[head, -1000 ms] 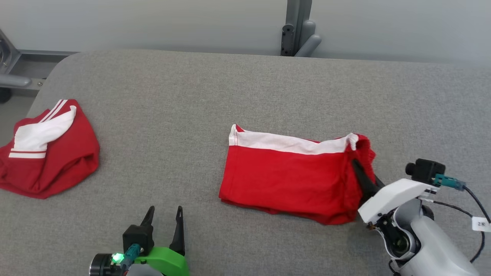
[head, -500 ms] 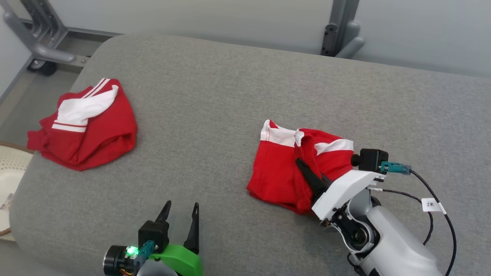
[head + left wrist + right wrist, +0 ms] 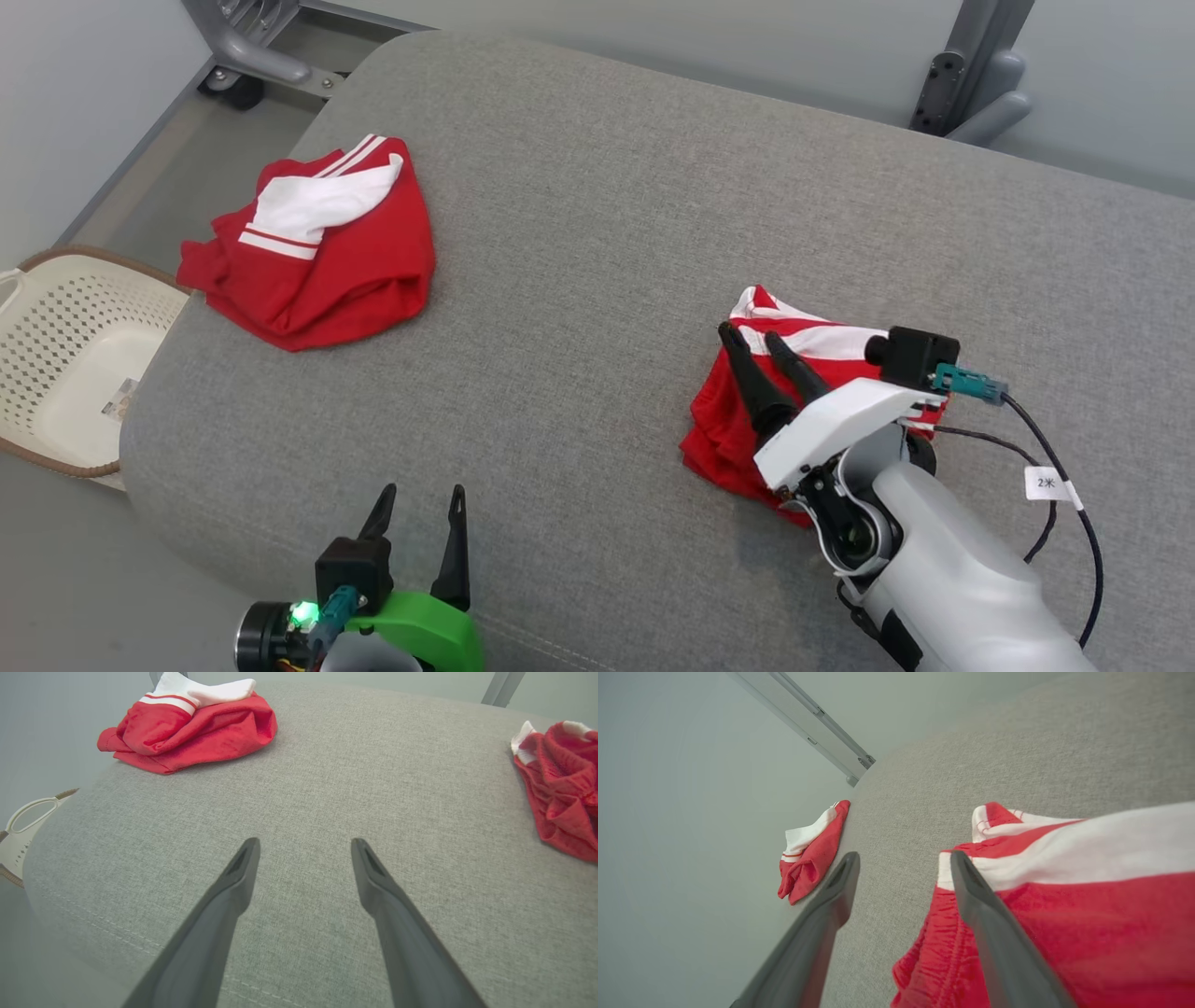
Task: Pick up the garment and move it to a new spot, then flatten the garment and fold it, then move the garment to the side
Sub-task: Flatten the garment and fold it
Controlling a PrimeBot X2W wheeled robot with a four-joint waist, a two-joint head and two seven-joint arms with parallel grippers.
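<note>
The garment [image 3: 714, 434], red shorts with a white band, lies folded in a small bundle on the right of the grey padded table [image 3: 597, 187]. My right gripper [image 3: 750, 334] hovers over its left part, fingers spread open and holding nothing. The right wrist view has the garment [image 3: 1087, 905] under and right of my open right gripper [image 3: 905, 855]. At the table's near edge my left gripper [image 3: 423, 492] is open and empty. In the left wrist view the left gripper [image 3: 303, 842] stands over bare fabric, with the garment [image 3: 560, 788] far right.
A second red and white garment [image 3: 317, 252] lies bunched at the table's far left, also seen as a red heap [image 3: 196, 723] and a small bundle [image 3: 810, 854]. A cream basket [image 3: 56, 355] sits on the floor left of the table. A grey metal post [image 3: 971, 75] stands behind.
The right gripper carried the garment's right end leftwards over the rest, then opened and let it go. The garment is now a narrower bundle. The head camera has turned; the left gripper stayed open.
</note>
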